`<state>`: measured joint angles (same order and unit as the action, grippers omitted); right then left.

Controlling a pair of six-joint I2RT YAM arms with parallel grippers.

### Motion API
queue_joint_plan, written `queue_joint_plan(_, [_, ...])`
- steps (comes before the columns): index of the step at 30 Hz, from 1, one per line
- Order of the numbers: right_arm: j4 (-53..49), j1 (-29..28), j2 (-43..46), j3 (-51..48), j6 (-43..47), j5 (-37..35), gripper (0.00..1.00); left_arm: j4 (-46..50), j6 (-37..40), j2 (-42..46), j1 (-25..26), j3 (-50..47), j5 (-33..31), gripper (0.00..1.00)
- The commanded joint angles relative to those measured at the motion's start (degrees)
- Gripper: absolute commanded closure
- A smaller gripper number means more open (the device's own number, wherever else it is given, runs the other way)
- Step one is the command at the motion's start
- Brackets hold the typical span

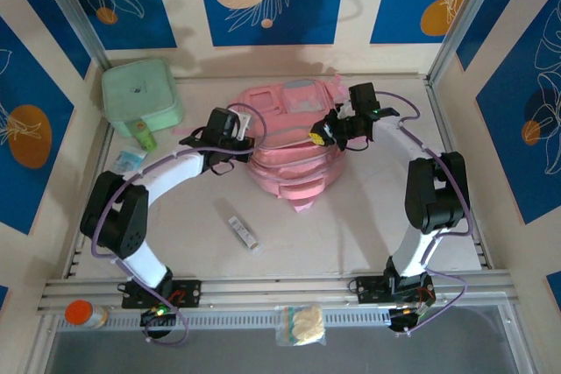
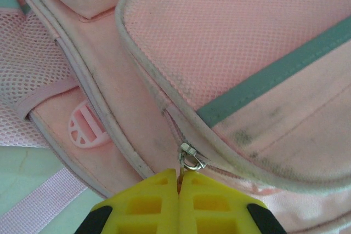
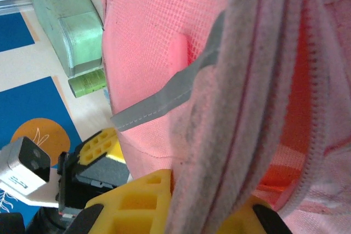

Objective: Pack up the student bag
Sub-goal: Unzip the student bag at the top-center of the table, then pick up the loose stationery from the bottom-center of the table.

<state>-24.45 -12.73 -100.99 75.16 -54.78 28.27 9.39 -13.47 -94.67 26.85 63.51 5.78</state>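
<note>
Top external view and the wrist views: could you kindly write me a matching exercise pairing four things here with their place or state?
Things:
1. left gripper
2. right gripper
3. mint-green case
4. slim packet

Places or states:
a. far-left corner of the table
b. shut on the zipper pull
c. flat on the table, near side of the student bag
d. shut on the student bag's fabric edge

Pairs: 1-b; 2-d; 3-a; 4-c

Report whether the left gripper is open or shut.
Shut: the left gripper's yellow fingers meet with no gap, pinching the zipper pull of the student bag.
</note>
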Motion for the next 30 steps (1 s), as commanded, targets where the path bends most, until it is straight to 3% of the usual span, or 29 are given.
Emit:
queue_joint_plan(1, [0.27, -2.06, -0.42, 0.94, 0.07, 0.77, 1.0, -1.63, -1.38, -2.4, -2.98, 2.52, -2.49, 1.0])
queue_joint_plan(5, [0.0, -2.87, 0.6, 1.57, 0.21, -1.13, 0.96, 2.14, -1.39, -5.21, -3.38, 6.69, -0.46, 1.0])
queue_joint_plan(8, [-3.36, -3.1, 1.94, 2.27, 3.84, -2.39, 0.71, 2.05, -1.65, -3.36, -3.34, 4.56, 0.19, 1.0])
queue_joint_plan(11, [-10.13, -5.44, 3.73, 3.18, 9.6, -7.37, 0.52, 4.99, -2.29, 0.04, -3.38, 2.85, 1.35, 0.73])
queue_joint_plan(15, [-16.86, -8.65, 8.21, 1.33, 15.66, -14.1, 0.36, 6.54, -5.2, 7.98, -3.38, -2.91, 3.58, 0.54])
queue_joint_plan(19, [-22.87, -17.21, 13.29, -0.14, 21.87, -24.17, 0.23, 9.08, -9.82, 17.5, -3.38, -10.24, 3.65, 0.43])
queue_joint_plan(23, [-25.4, -27.81, 14.07, -1.65, 25.66, -29.72, 0.16, 8.03, -14.95, 26.44, -3.38, -18.72, 5.87, 0.36])
queue_joint_plan(30, [-19.5, -42.64, 11.33, -7.29, 28.6, -30.45, 0.14, 12.91, -19.85, 40.37, -3.38, -27.68, 5.32, 0.31])
